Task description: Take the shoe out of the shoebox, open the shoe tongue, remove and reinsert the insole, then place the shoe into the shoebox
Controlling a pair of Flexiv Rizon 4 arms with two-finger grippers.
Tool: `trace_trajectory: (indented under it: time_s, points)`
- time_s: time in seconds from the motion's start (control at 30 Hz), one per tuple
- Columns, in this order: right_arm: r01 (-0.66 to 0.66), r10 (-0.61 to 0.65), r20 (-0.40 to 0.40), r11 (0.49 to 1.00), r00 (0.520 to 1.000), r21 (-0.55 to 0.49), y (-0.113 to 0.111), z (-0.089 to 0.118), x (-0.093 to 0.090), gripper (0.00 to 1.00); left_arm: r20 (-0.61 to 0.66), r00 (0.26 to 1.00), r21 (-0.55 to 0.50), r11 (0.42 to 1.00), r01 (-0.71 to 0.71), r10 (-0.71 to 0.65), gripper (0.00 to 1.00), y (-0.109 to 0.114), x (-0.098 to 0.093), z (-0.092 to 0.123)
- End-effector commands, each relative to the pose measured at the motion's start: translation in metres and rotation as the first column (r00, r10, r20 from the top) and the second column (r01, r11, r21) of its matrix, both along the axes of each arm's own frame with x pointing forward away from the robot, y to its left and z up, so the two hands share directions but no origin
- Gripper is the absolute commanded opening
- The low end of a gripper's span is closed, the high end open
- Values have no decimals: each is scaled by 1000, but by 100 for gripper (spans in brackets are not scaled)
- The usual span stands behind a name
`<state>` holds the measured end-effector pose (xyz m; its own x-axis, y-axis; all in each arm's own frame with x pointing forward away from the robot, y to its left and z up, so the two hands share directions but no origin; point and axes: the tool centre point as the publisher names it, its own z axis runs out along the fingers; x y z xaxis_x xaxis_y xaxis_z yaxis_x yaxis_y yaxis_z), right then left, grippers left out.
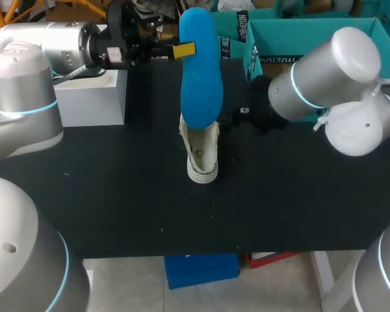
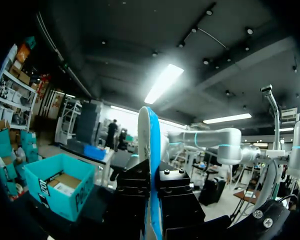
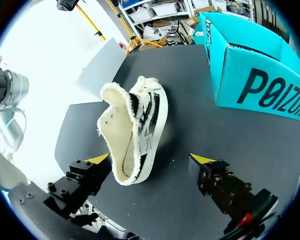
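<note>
The shoe [image 1: 201, 153] is out of the teal cardboard shoebox [image 1: 292, 29] and rests at mid-frame on the black surface [image 1: 117, 195], its tongue opened. The insole [image 1: 201, 71], smooth blue foam, is out, held above the shoe at upper centre with the left gripper [image 2: 152, 200] fingers clamped on it. The right gripper [image 3: 150, 160] fingers are spread wide, with the frayed cream canvas shoe ahead between them. Reinserting and reboxing are left.

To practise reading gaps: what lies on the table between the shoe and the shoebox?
Nothing; in the right wrist view only bare black table separates the shoe from the shoebox.
</note>
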<state>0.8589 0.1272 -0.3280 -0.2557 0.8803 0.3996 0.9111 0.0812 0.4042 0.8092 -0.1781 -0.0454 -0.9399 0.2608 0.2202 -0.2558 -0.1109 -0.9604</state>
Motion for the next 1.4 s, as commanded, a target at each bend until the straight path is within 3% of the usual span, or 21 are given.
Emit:
trace_trajectory:
  time_s: [0.03,0.13,0.67,0.83,1.07,1.4]
  points:
    - [-114,114,16,955,993,273,-10,-1,-4,100,1,1000,1,1000,-4,4,0,-1,-1,-1]
    - [-136,134,30,934,991,331,-12,4,-4,100,1,1000,1,1000,-4,4,0,-1,-1,-1]
    - [-142,139,33,942,990,303,-12,6,-4,100,1,1000,1,1000,-4,4,0,-1,-1,-1]
    - [-114,131,-10,897,991,427,-20,18,-2,100,1,1000,1,1000,-4,4,0,-1,-1,-1]
    - [-144,156,19,848,988,511,-22,51,8,100,1,1000,1,1000,-4,4,0,-1,-1,-1]
    - [-140,157,29,756,987,640,-17,74,9,100,1,1000,1,1000,-4,4,0,-1,-1,-1]
